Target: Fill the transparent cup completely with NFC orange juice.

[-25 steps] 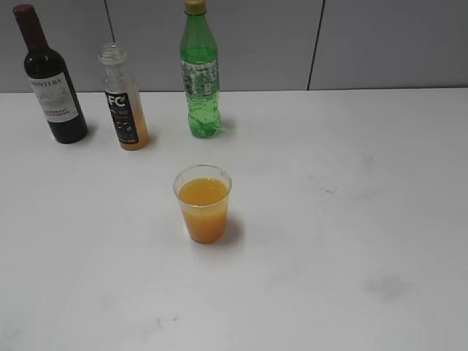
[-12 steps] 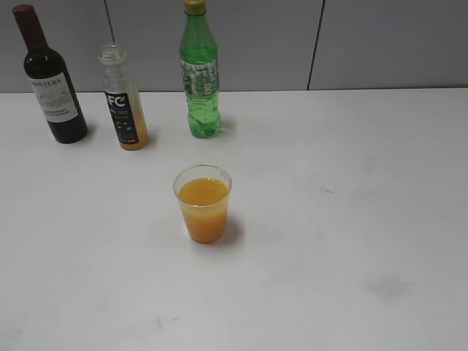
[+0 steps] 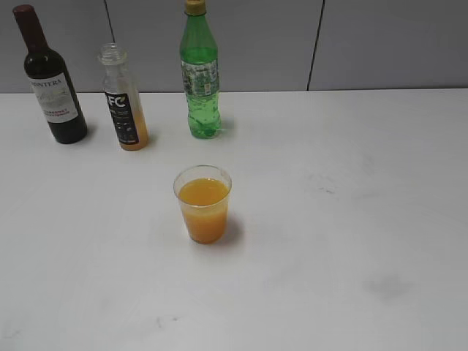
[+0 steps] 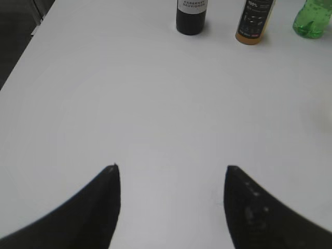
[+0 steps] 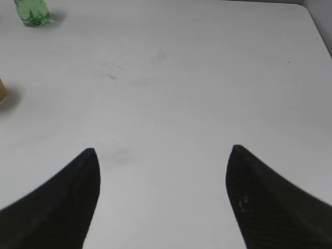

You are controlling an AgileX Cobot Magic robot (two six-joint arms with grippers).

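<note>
The transparent cup (image 3: 203,203) stands upright in the middle of the white table (image 3: 351,190), holding opaque orange juice up to a little below its rim. The NFC bottle (image 3: 123,99) stands uncapped at the back left with only a little orange juice at its bottom; its lower part shows in the left wrist view (image 4: 254,23). Neither arm shows in the exterior view. My left gripper (image 4: 171,168) hangs open over bare table, well short of the bottles. My right gripper (image 5: 163,150) is open over bare table too, with the cup's edge (image 5: 2,92) at its far left.
A dark wine bottle (image 3: 51,80) stands left of the NFC bottle and a green soda bottle (image 3: 200,73) to its right, all in a row by the grey back wall. The table's left edge (image 4: 36,31) and right corner (image 5: 311,15) show in the wrist views.
None of the bottles or the cup has moved. Neither arm appears in the earlier exterior frames.
</note>
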